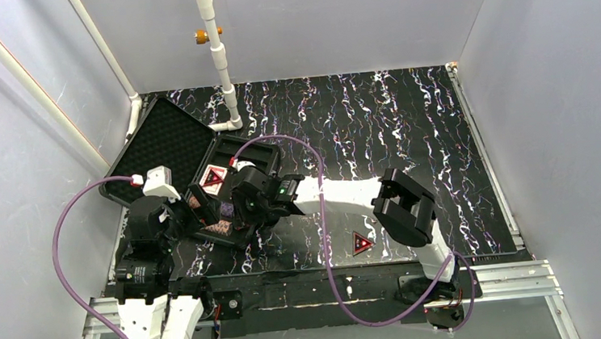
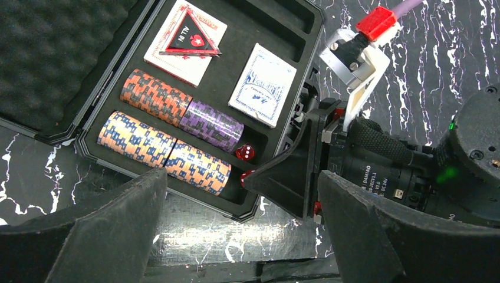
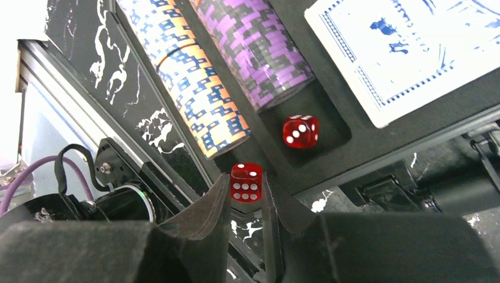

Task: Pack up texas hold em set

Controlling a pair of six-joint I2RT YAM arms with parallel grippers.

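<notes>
The black case (image 2: 97, 154) lies open, its foam lid (image 1: 163, 136) tilted back at the left. Inside are a red deck (image 2: 184, 59) with a red triangle (image 2: 191, 36) on it, a blue deck (image 2: 263, 85), several chip stacks (image 2: 154, 96) and a tiny red die (image 3: 301, 131). My right gripper (image 3: 246, 187) is shut on a second red die (image 3: 246, 182), over the case's near right corner pocket. My left gripper (image 2: 242, 236) hangs open above the case's near left part, nothing between its fingers. Another red triangle (image 1: 361, 242) lies on the mat.
A white pipe (image 1: 219, 54) stands at the back, just right of the lid. My right arm's forearm (image 1: 340, 192) stretches across the marbled mat (image 1: 407, 129) toward the case. Grey walls close in left, right and behind.
</notes>
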